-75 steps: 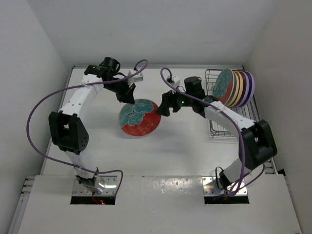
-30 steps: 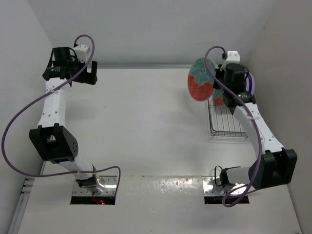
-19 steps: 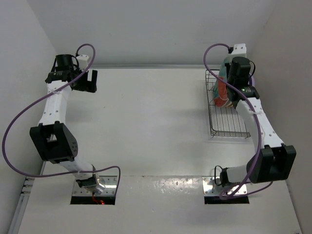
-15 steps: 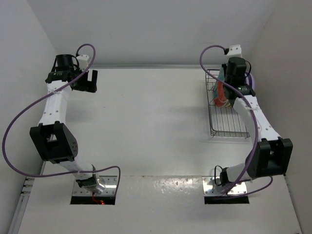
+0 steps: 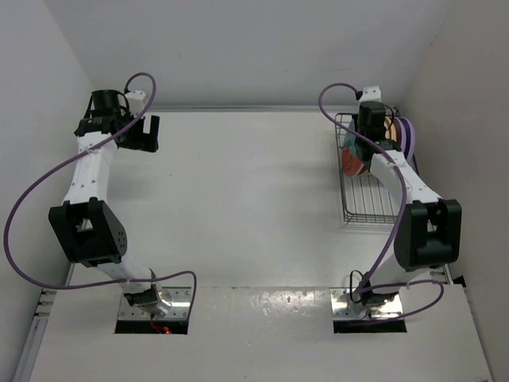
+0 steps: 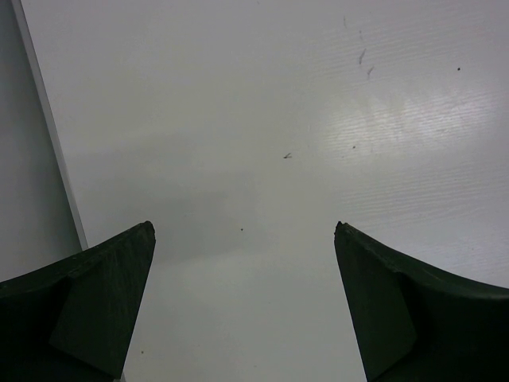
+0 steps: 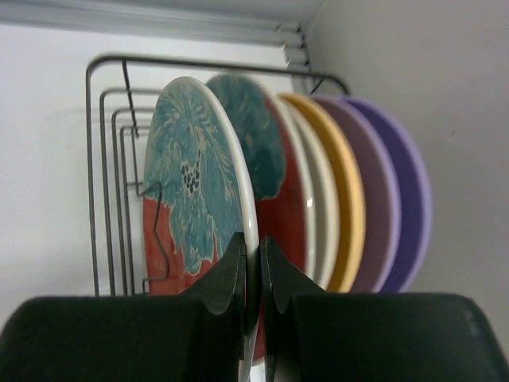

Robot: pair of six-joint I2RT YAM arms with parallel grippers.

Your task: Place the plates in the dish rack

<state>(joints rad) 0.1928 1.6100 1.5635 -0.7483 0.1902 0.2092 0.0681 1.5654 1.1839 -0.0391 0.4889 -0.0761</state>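
A red plate with a teal flower (image 7: 191, 199) stands upright in the silver wire dish rack (image 7: 103, 143), and my right gripper (image 7: 253, 255) is shut on its top rim. Behind it stand a second red flowered plate (image 7: 274, 167), a cream plate (image 7: 318, 207), a yellow-orange plate (image 7: 346, 199) and two lavender plates (image 7: 382, 207). From above, the right gripper (image 5: 364, 147) hangs over the rack's far end (image 5: 370, 203), with the held plate (image 5: 351, 161) showing below it. My left gripper (image 5: 145, 131) is open and empty at the far left, over bare table (image 6: 244, 229).
The rack sits against the right wall (image 5: 445, 119), its near half (image 5: 367, 208) holding no plates. The back wall (image 5: 254, 64) runs just behind both grippers. The left gripper is close to the table's left edge (image 6: 48, 127).
The right arm has carried the red flowered plate from the table's middle to the rack and lowered it in front of the row. The left arm withdrew to the far left and has since stayed still.
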